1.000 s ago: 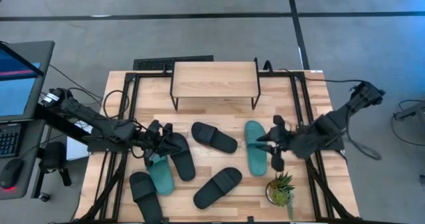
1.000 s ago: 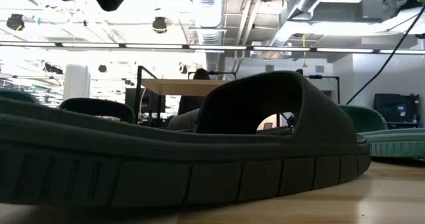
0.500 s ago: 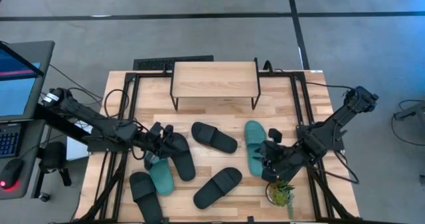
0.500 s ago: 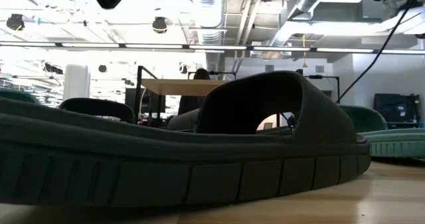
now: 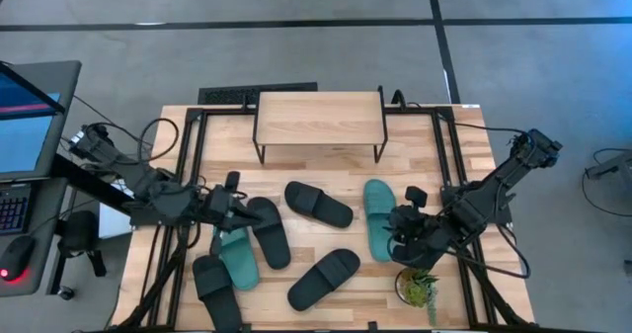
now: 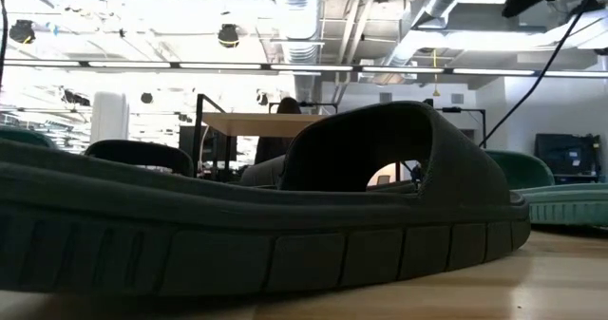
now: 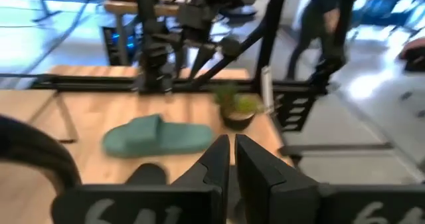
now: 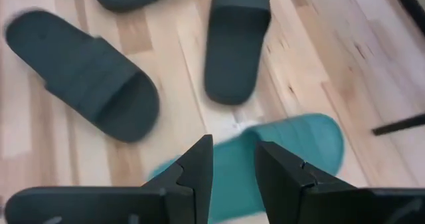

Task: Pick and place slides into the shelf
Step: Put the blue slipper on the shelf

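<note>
The shelf [image 5: 319, 119] stands at the table's far middle, its top board bare. Two teal slides [image 5: 378, 217] [image 5: 237, 259] and several black slides [image 5: 318, 204] [image 5: 267, 230] [image 5: 324, 278] lie flat on their soles on the wooden table. My left gripper [image 5: 245, 211] [image 7: 232, 147] hovers shut over the black slide at centre left, with nothing between its fingers. My right gripper [image 5: 394, 236] [image 8: 232, 159] is open and slants down over the right teal slide [image 8: 292, 141], apart from it. In the low view a black slide [image 6: 285, 235] fills the foreground.
A small potted plant [image 5: 417, 284] stands near the table's front right, close beside my right gripper. Black frame rails [image 5: 193, 165] run along both sides of the table. A desk with a monitor [image 5: 25, 116] stands off the left edge.
My left gripper has risen off the centre-left black slide, rolled, and drawn back a little toward the table's left edge, staying shut; the slide stays put. My right gripper has moved toward the near edge, sunk and tipped downward over the right teal slide.
</note>
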Robot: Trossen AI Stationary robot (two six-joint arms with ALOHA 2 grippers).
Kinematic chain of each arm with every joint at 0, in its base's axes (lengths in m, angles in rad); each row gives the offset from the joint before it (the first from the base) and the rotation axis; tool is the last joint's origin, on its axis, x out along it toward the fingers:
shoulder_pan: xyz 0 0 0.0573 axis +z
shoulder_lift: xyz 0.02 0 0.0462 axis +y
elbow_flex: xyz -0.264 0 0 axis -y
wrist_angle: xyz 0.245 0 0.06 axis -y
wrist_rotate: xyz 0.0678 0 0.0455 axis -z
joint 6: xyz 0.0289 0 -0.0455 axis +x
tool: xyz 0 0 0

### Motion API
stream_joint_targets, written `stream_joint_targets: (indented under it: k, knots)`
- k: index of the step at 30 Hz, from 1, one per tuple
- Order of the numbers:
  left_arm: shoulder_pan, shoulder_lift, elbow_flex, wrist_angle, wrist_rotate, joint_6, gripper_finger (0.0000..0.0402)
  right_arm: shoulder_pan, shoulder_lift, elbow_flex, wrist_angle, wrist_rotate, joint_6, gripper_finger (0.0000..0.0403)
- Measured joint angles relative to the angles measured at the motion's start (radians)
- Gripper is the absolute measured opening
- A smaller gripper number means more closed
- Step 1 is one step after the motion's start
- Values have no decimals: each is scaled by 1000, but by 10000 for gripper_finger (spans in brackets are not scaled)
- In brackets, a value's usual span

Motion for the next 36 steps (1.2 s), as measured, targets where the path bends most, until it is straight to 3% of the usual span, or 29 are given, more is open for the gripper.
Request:
stream_joint_targets:
  k: [8,21,29,36]
  knots:
    - [-32,2,3,-101,-104,-60,14,0,105,-2,-118,-10,-1,100]
    - [-32,2,3,-105,-146,-65,14,-18,180,-2,-48,-18,0,100]
    - [-33,2,3,-125,-147,-87,14,-105,193,2,196,-105,-133,100]
    - [-89,2,3,-262,-42,-305,14,-147,195,36,73,-91,-143,100]
